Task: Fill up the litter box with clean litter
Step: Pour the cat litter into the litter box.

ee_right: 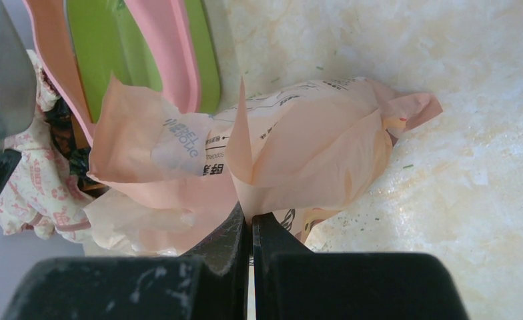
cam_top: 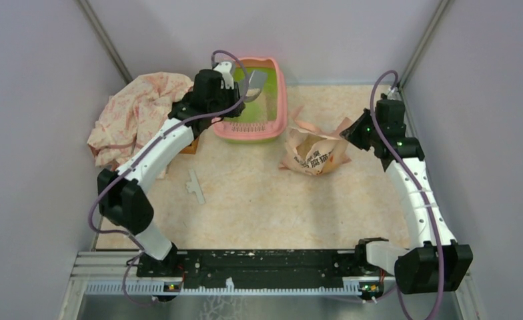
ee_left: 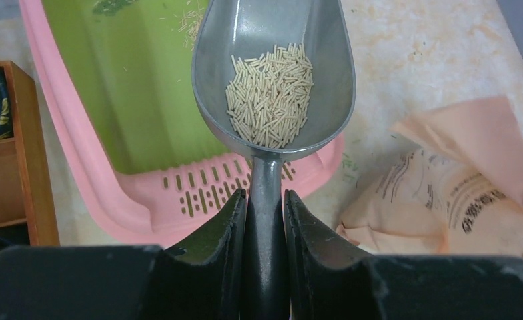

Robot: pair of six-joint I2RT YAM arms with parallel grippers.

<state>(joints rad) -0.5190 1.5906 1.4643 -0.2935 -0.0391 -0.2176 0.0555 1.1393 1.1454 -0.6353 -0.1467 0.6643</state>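
Note:
The litter box [cam_top: 280,100], pink rim and lime-green inside, stands at the back middle; it also shows in the left wrist view [ee_left: 139,200] and the right wrist view [ee_right: 172,60]. My left gripper [ee_left: 266,200] is shut on the handle of a silver metal scoop [ee_left: 272,40], held over the middle of the box. Pale tan litter [ee_left: 270,93] lies in the scoop bowl; a few granules lie on the green floor [ee_left: 191,20]. The peach litter bag [cam_top: 315,152] lies right of the box. My right gripper [ee_right: 251,217] is shut on the bag's flap [ee_right: 272,173].
A floral cloth [cam_top: 139,110] is heaped at the back left over a wooden box [ee_left: 12,147]. A pale strip [cam_top: 195,185] lies on the marble-patterned table. Grey walls close in on both sides.

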